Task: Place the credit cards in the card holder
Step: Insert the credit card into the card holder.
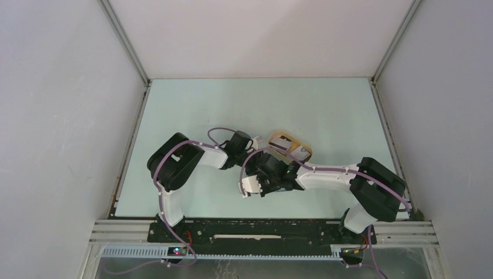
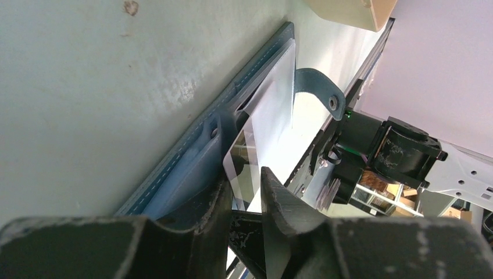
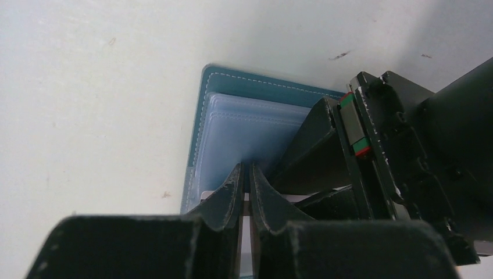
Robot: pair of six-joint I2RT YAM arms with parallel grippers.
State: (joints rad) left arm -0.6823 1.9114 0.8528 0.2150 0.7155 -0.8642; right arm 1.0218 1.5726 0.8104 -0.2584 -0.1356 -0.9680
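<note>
Hidden under both arms (image 1: 325, 174) from above; credit card (image 2: 261, 128) poking longways into card holder (image 2: 192, 157), left gripper (image 2: 244, 177) slightly spread around it, right gripper (image 3: 245, 171) pinching the pocket (image 3: 256, 128)

Top view: we look down from above and behind the arm bases, far enough away to take in the whole table (image 1: 203, 110). Wrist views: we look along each tool's fingers at close range. The left gripper (image 2: 244, 180) and right gripper (image 3: 245, 168) each have the card holder (image 3: 232, 116) just ahead of the fingertips, and both views share it.
</note>
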